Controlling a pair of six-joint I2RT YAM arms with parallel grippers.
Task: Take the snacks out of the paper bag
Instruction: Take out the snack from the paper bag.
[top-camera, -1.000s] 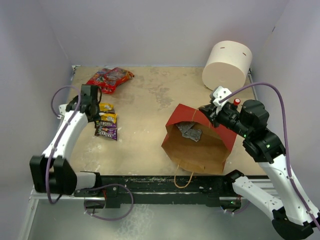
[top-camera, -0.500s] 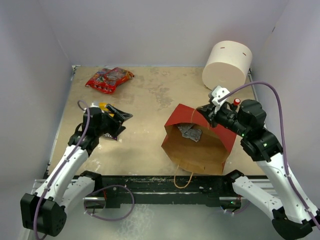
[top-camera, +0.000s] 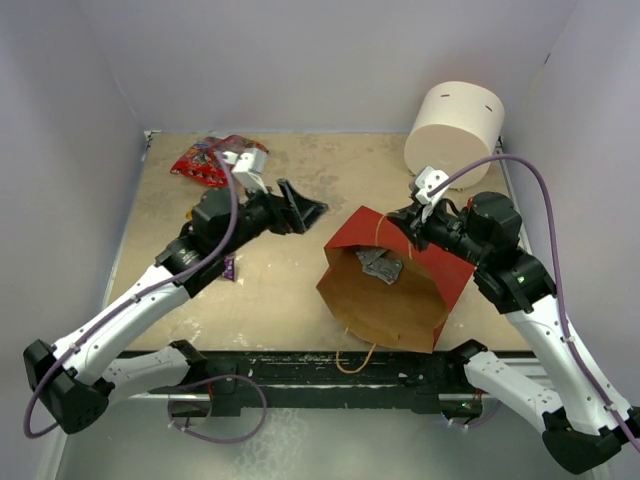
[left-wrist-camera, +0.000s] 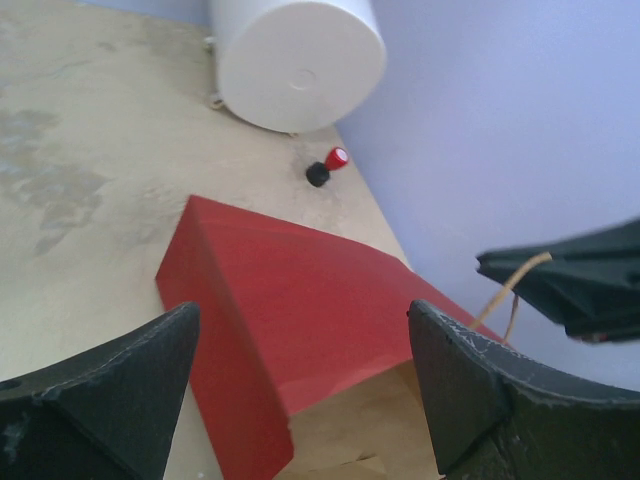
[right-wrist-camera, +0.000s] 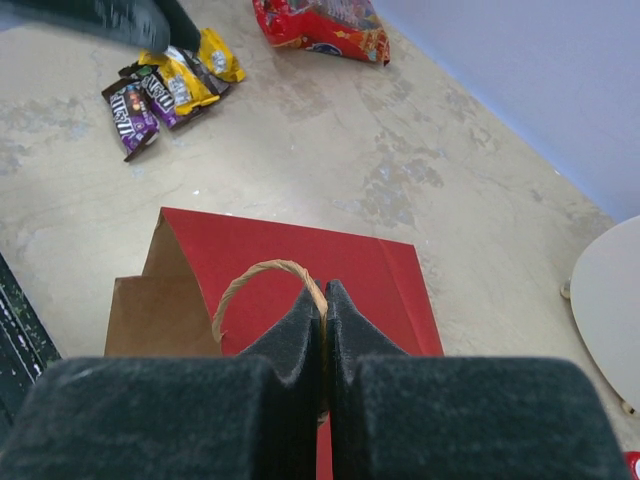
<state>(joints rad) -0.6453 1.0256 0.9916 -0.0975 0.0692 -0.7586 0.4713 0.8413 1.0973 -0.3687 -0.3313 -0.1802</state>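
Since half a second ago, the left hand (top-camera: 303, 208) has swung off the small packets (right-wrist-camera: 160, 90) over to the paper bag (top-camera: 385, 305), fingers spread wide and holding nothing. Meanwhile the right hand (right-wrist-camera: 325, 300) is pinched tight on the bag's string handle (right-wrist-camera: 262, 270). A silver packet (top-camera: 380, 265) sits inside the bag, at the front right of the worktop (top-camera: 290, 290).
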